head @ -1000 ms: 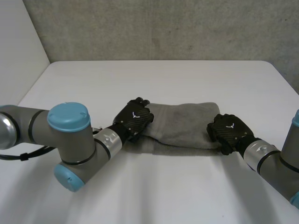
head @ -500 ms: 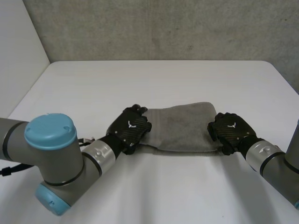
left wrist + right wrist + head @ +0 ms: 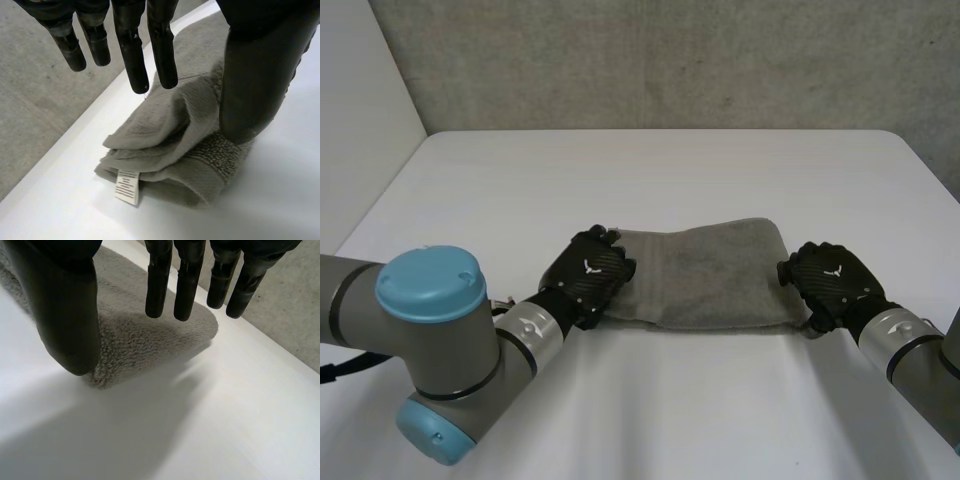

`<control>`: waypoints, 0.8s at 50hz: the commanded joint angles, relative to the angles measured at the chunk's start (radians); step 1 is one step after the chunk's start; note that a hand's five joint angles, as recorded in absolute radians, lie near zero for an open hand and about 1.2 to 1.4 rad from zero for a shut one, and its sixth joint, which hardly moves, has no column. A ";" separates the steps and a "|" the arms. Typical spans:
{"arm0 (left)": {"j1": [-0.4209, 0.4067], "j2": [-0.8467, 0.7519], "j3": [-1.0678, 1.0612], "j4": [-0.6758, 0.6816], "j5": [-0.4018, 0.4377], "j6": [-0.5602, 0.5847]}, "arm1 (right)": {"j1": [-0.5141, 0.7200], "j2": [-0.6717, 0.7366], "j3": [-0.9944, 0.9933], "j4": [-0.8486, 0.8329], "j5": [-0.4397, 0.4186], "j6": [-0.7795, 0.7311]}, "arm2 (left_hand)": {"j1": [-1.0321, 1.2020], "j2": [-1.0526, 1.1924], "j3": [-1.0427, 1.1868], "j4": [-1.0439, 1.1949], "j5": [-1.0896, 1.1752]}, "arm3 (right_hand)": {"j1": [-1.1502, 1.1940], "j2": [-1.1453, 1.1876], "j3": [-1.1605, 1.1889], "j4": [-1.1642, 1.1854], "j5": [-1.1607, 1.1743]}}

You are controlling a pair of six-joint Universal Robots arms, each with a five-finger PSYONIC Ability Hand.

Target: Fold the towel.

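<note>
Head view: see folded towel [image 3: 715, 275] near-centre on table [image 3: 650, 170], long axis L-R, w/ left hand [image 3: 588, 280] at its left end, right hand [image 3: 832, 280] at its right end, neither closer. Left wrist view: find fingers [image 3: 161, 45] straight, released, just above layered left end w/ label [image 3: 126, 186], thumb beside it, contact unclear. Right wrist view: likewise fingers [image 3: 157, 280] straight, unclenched over right-end corner, gripping nothing; prob. need to grab one short end next.
</note>
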 commanded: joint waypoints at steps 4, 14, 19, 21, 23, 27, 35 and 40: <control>0.010 0.090 -0.040 -0.004 -0.037 -0.012 | 0.009 0.047 -0.018 -0.017 0.000 0.011 | -0.041 -0.042 -0.042 -0.056 -0.024 | 0.180 0.182 -0.050 -0.078 0.185; 0.059 0.125 -0.059 -0.006 -0.037 -0.062 | 0.010 0.127 -0.052 -0.008 0.001 0.010 | -0.039 -0.039 -0.042 -0.056 -0.021 | 0.427 0.429 -0.050 -0.078 0.432; 0.076 0.128 -0.060 -0.006 -0.037 -0.118 | -0.002 0.116 -0.055 -0.006 0.001 0.010 | -0.039 -0.039 -0.042 -0.056 -0.021 | 0.814 0.816 -0.050 -0.078 0.819; 0.079 0.133 -0.060 -0.006 -0.037 -0.127 | -0.007 0.086 -0.072 -0.001 -0.003 0.008 | -0.039 -0.039 -0.042 -0.056 -0.021 | 0.814 0.816 -0.050 -0.078 0.819; 0.082 0.137 -0.060 -0.007 -0.037 -0.129 | -0.007 0.061 -0.080 -0.001 -0.005 0.007 | -0.039 -0.039 -0.042 -0.056 -0.021 | 0.814 0.816 -0.050 -0.078 0.819; 0.091 0.151 -0.065 -0.006 -0.035 -0.131 | -0.007 0.027 -0.095 -0.001 -0.005 0.001 | -0.039 -0.039 -0.042 -0.056 -0.021 | 0.814 0.816 -0.050 -0.078 0.819; 0.108 0.179 -0.076 -0.007 -0.037 -0.132 | 0.030 0.010 -0.240 0.046 -0.006 -0.028 | -0.041 -0.042 -0.042 -0.056 -0.024 | 0.814 0.816 -0.050 -0.078 0.819; 0.117 0.189 -0.083 -0.007 -0.040 -0.134 | 0.174 0.018 -0.331 0.100 -0.011 -0.065 | -0.041 -0.042 -0.042 -0.056 -0.023 | 0.814 0.816 -0.050 -0.078 0.819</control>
